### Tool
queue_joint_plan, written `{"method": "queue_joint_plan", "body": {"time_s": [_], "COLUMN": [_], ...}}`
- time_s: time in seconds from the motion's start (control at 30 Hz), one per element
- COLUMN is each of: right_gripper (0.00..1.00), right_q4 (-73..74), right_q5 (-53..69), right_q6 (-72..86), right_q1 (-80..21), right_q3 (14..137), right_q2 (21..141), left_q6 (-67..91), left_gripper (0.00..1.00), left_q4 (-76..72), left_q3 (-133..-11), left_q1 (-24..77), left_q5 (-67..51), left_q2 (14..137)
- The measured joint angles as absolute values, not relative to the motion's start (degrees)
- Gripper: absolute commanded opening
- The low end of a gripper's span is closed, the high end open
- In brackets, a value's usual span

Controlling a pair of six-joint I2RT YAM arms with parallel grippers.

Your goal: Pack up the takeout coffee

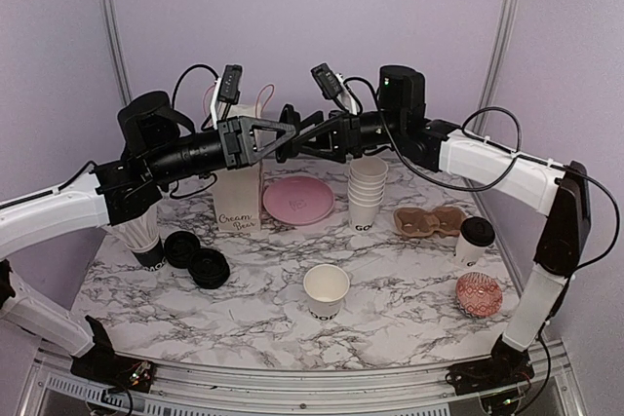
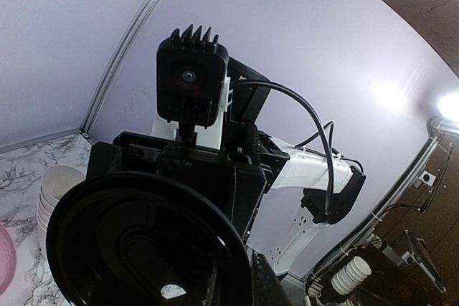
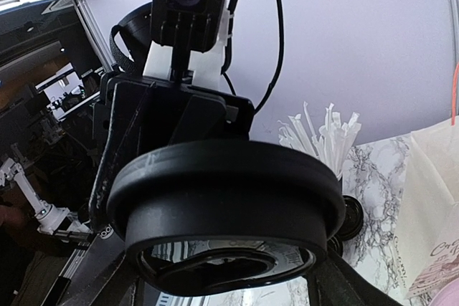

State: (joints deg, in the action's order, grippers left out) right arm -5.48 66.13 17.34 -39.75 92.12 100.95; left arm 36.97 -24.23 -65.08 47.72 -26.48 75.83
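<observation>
A black plastic lid (image 3: 222, 206) hangs in mid-air above the table's back, between both arms. My left gripper (image 1: 281, 135) is shut on its edge; in the left wrist view the lid (image 2: 143, 249) fills the lower left. My right gripper (image 1: 304, 139) faces it with open fingers on either side of the lid; I cannot tell whether they touch it. A takeout coffee cup (image 1: 476, 239) with a black lid on stands at the right. An uncovered white cup (image 1: 326, 289) stands at the front centre.
A white paper bag (image 1: 239, 200) and a pink plate (image 1: 298, 202) sit mid-table beside a stack of cups (image 1: 368, 192). A cardboard carrier (image 1: 429, 221) lies right of them. The straw cup (image 1: 146, 243) and two loose lids (image 1: 195, 258) are at the left, a pink patterned object (image 1: 479, 294) at the right.
</observation>
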Motion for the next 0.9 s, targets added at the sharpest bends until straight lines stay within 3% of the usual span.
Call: {"method": "queue_joint_plan", "body": {"time_s": [0.3,0.47,0.9], "right_gripper": [0.67,0.67,0.66], "right_q4": [-6.48,-1.08,41.60], "right_q5": [66.59,65.82,45.69], "right_q6": [18.39,12.38,-34.20], "right_q1": [-38.39,-35.75,-35.99], "right_q3": [90.43,87.85,85.56], "right_q2": [100.95,99.72,90.61], "left_q6": [36.58,33.76,22.90], "left_gripper": [0.48,0.52,0.52], "left_q4": [-24.01,-19.14,1.04], "left_q3": [-63.07,-61.19,-58.46], "left_q1": [47.48,47.16,47.13], "left_q5": [-24.99,-22.37,-10.04], "left_q2": [75.66,72.77,68.99]}}
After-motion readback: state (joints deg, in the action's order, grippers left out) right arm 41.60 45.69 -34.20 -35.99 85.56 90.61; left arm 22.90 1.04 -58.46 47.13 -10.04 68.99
